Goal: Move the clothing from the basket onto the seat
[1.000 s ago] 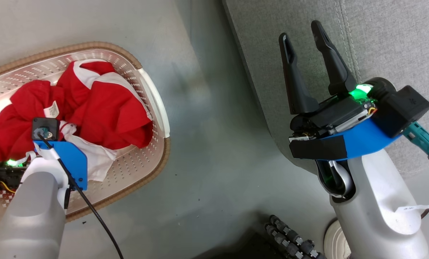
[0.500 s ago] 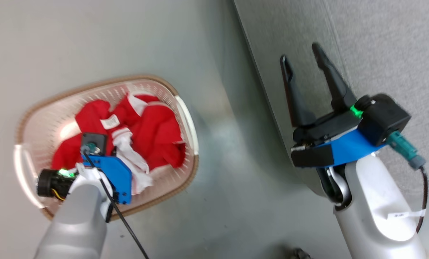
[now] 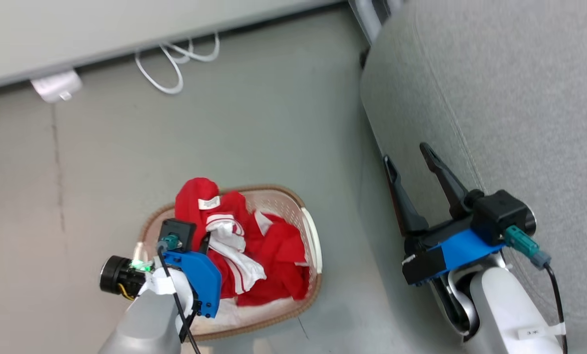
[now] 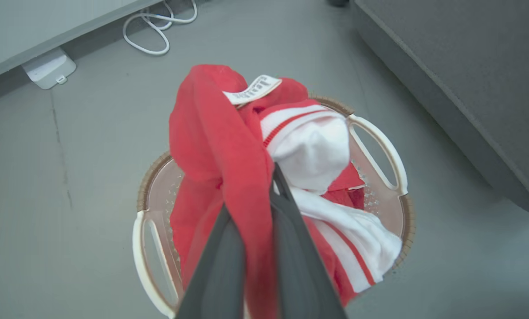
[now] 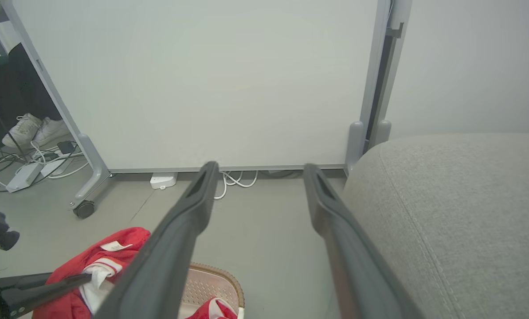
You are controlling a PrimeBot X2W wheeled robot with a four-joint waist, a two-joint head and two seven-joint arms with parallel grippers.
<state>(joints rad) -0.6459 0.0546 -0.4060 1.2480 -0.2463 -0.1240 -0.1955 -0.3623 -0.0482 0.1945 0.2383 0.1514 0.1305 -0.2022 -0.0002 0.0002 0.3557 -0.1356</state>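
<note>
The clothing (image 3: 273,250) is a red bundle with white striped panels, hanging from above down into the basket (image 3: 314,236). My left gripper (image 4: 257,195) is shut on a red fold of it, and the white label (image 4: 251,88) sits at the top of the bunch. The lifted clothing (image 4: 211,133) hides most of the basket (image 4: 379,141) floor. My right gripper (image 3: 405,155) stands open and holds nothing, beside the edge of the light-grey seat (image 3: 519,98). In the right wrist view that gripper (image 5: 260,168) points at the wall, with the seat (image 5: 459,199) to its right.
White cables (image 3: 175,64) and a white adapter (image 3: 57,86) lie on the grey floor by the wall base. A white partition on castors (image 5: 84,208), more cables and a pair of shoes (image 5: 33,128) stand beyond the basket.
The head camera has risen and shifted, so the basket looks smaller and lower. My left gripper has pulled the red clothing up out of the pile. The right gripper stays open.
</note>
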